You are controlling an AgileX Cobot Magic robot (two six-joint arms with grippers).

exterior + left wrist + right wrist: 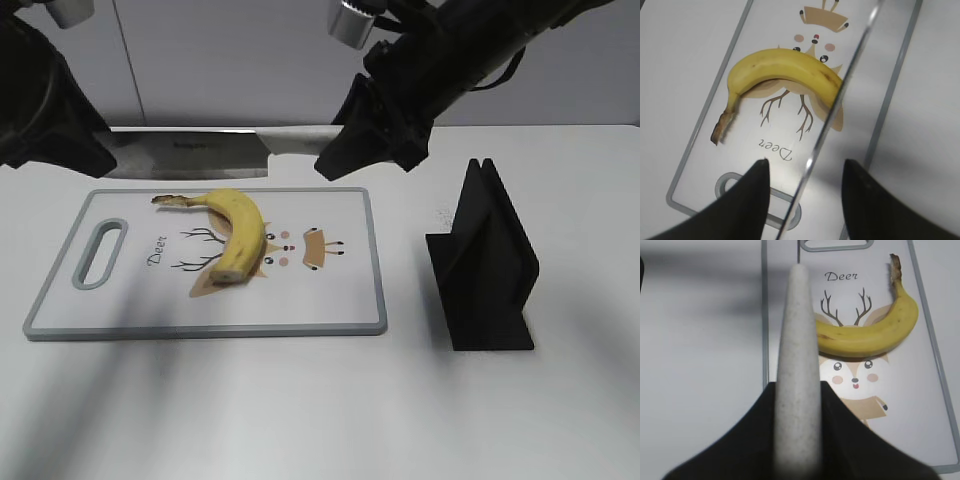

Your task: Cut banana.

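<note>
The yellow banana [238, 235] lies unpeeled on the deer-print cutting board [335, 295], with its brown stem to the back left. My right gripper [340, 152] is shut on the pale handle [797, 340] of a knife. Its broad blade [190, 155] reaches left, above the board's far edge. The left wrist view shows the blade's thin edge [840, 95] running between the spread fingers of my left gripper [806, 165], which touches neither side. Beneath the blade is the banana [785, 70]. The right wrist view has the banana [865, 332] right of the handle.
A black folded stand [485, 265] stands upright on the white table, right of the board. The board has a handle slot [100, 255] at its left end. Both arms hang over the board's far side.
</note>
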